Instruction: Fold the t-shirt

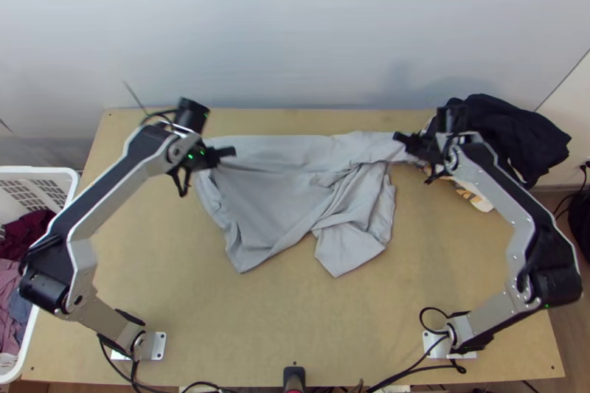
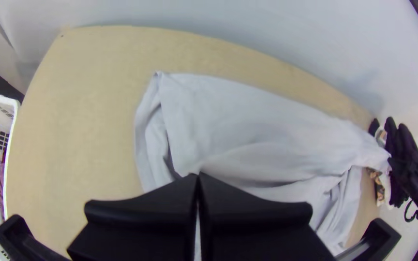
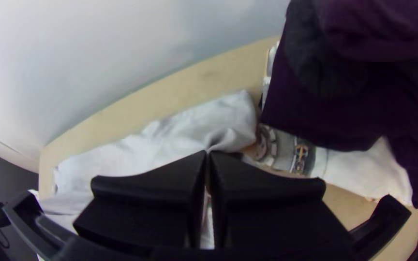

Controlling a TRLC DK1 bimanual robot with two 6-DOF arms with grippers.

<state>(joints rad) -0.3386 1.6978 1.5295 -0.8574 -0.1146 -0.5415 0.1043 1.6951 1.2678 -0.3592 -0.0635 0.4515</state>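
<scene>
The light grey t-shirt [image 1: 273, 194] lies partly spread across the far half of the table, with its right part bunched and two ends pointing toward the near edge. At its left far part is my left gripper [image 1: 230, 151]; in the left wrist view the left gripper [image 2: 198, 176] is shut on the shirt's cloth [image 2: 247, 125]. My right gripper [image 1: 400, 138] is at the shirt's far right end. In the right wrist view, the right gripper [image 3: 207, 154] is shut on a pinch of that cloth [image 3: 233, 121].
Dark clothes [image 1: 509, 127] are heaped at the table's far right corner, over a white patterned cloth [image 1: 476, 200]. A white laundry basket [image 1: 70, 179] with clothes stands at the left. Bare wood [image 1: 243, 327] shows at the near side.
</scene>
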